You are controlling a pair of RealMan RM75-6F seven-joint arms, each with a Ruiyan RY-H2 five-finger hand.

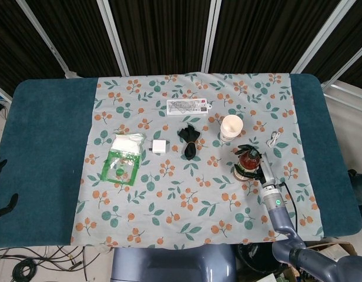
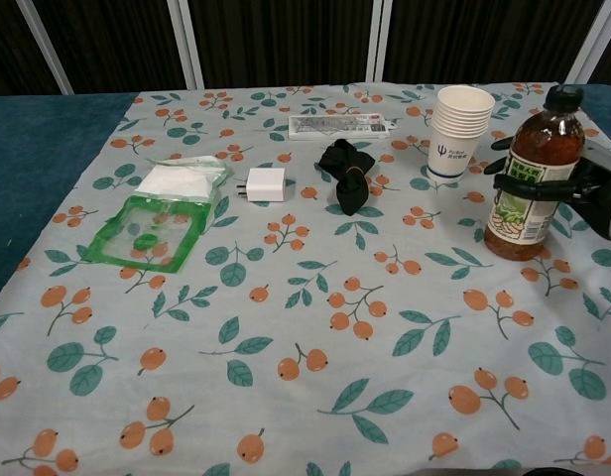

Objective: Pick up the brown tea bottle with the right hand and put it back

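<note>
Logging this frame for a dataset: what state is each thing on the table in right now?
brown tea bottle: upright, capped, on the cloth.
right hand: fingers wrapped around the bottle.
left hand: over the table's left end, holding nothing.
paper cups: stacked, upright.
green pouch: lying flat.
white charger: lying flat, unplugged.

The brown tea bottle (image 2: 532, 176) stands upright on the floral cloth beside stacked paper cups.
</note>
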